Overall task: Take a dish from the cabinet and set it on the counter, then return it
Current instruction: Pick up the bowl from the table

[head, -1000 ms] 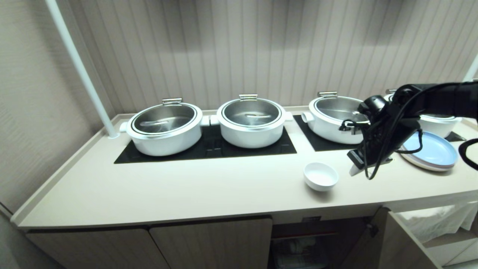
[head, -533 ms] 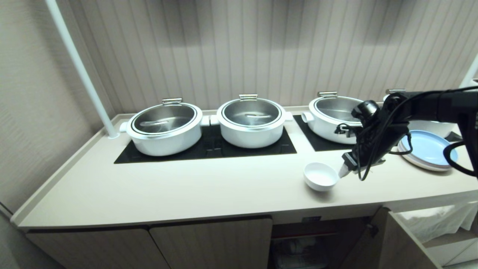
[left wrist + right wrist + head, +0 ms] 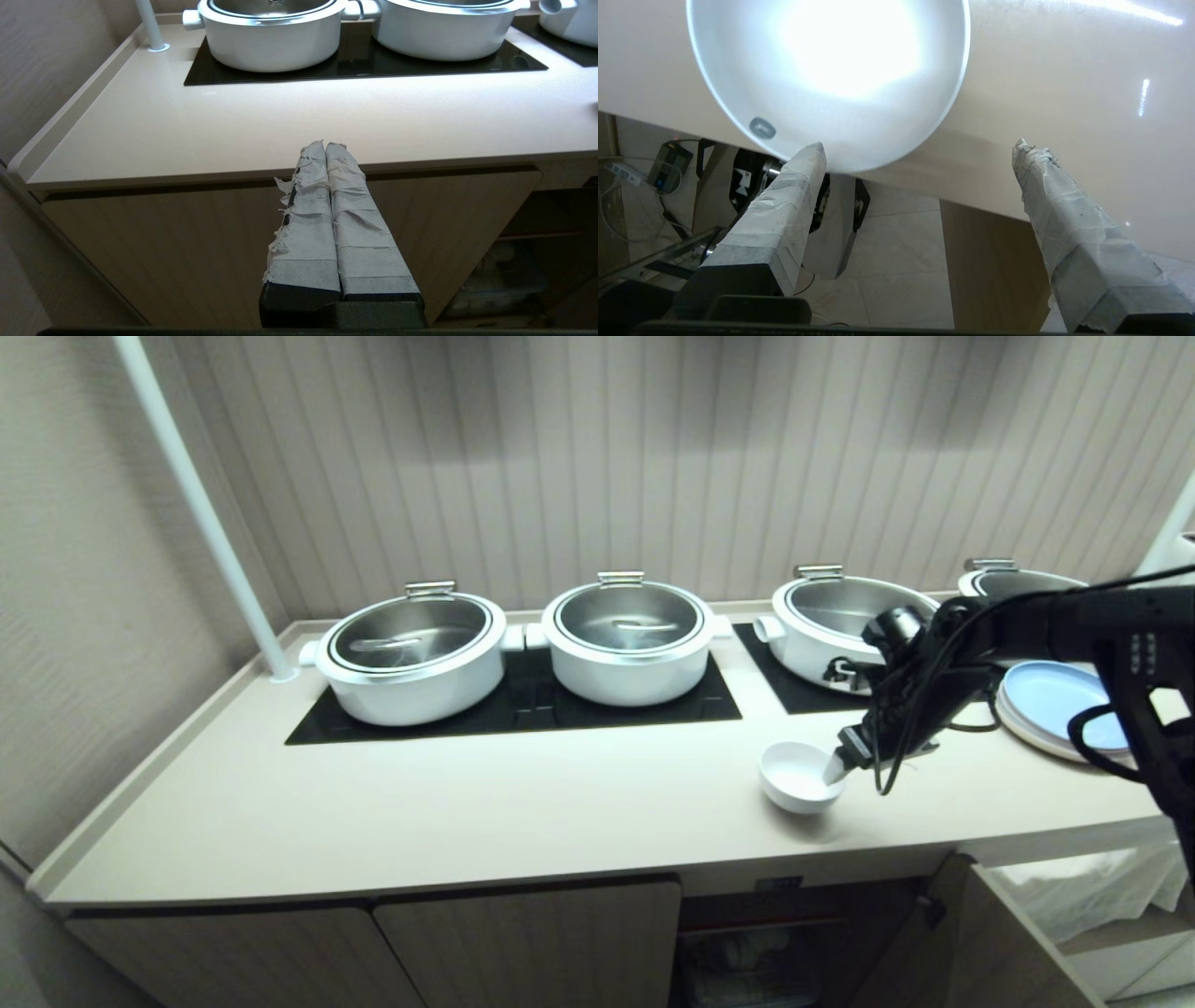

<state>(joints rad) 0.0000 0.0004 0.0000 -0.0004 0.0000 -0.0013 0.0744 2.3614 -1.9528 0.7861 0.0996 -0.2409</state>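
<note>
The dish [image 3: 798, 777] is a small white bowl standing upright on the counter [image 3: 467, 812] near its front edge. My right gripper [image 3: 840, 767] reaches down to the bowl's right rim and is open. In the right wrist view one taped fingertip [image 3: 808, 158] sits at the edge of the dish [image 3: 826, 79], while the other is out over the bare counter [image 3: 1064, 70]. Nothing is between the fingers. The cabinet [image 3: 775, 933] stands open below the bowl, its door [image 3: 920, 933] swung out. My left gripper [image 3: 325, 145] is shut and parked before a closed door under the counter.
Several white steel-lidded pots [image 3: 627, 639] stand on black cooktop panels [image 3: 523, 709] along the back. Stacked pale blue plates [image 3: 1055, 705] lie to the right, behind my right arm. A white pole [image 3: 201, 509] rises at the back left corner.
My right arm has come down and to the left, from beside the plates to the bowl's right rim. The bowl has stayed where it was.
</note>
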